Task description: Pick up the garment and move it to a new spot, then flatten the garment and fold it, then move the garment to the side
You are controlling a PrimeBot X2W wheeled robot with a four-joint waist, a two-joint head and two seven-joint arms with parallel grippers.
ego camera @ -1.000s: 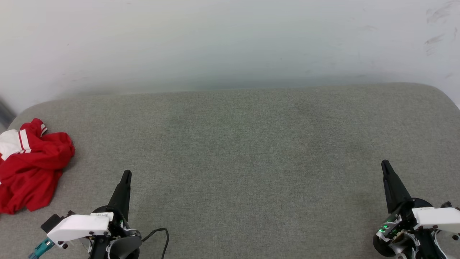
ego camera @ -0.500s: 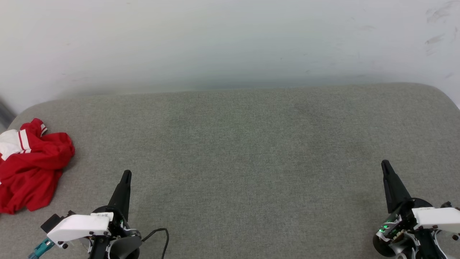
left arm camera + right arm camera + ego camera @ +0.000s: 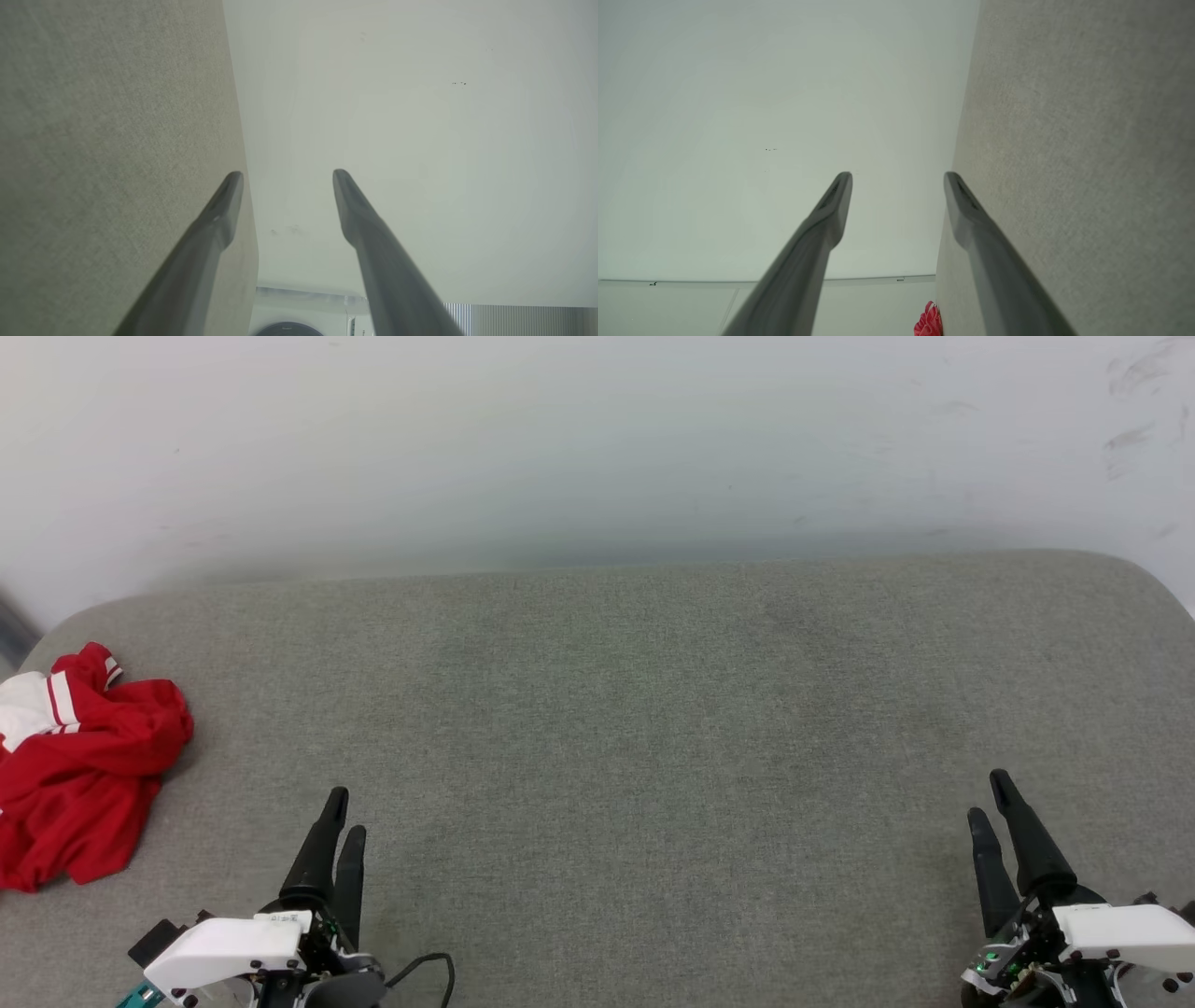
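- Garment [image 3: 79, 775]: a crumpled red heap with a white, red-striped sleeve on top. It lies at nine o'clock in the head view, at the left edge of the grey table [image 3: 635, 728], and part of it is cut off by the edge of the view.
- Handling, as a judgement: the cloth looks thin, light and limp. It should sag and trail when lifted rather than keep its shape. A smooth jersey weave may slide out of a shallow pinch, but nothing about it looks fragile.
- Hold: the raised fold on the heap's three o'clock side looks best, since it stands proud and faces the nearer arm. A deep pinch there should catch several layers. The sleeve at the heap's twelve o'clock gives a landmark for spreading it later.
- Left end effector [image 3: 346, 812]: fingers apart and empty, at seven o'clock in the head view. The heap lies at its ten o'clock, well apart.
- Right end effector [image 3: 988, 794]: fingers apart and empty, at five o'clock, across the table from the heap.
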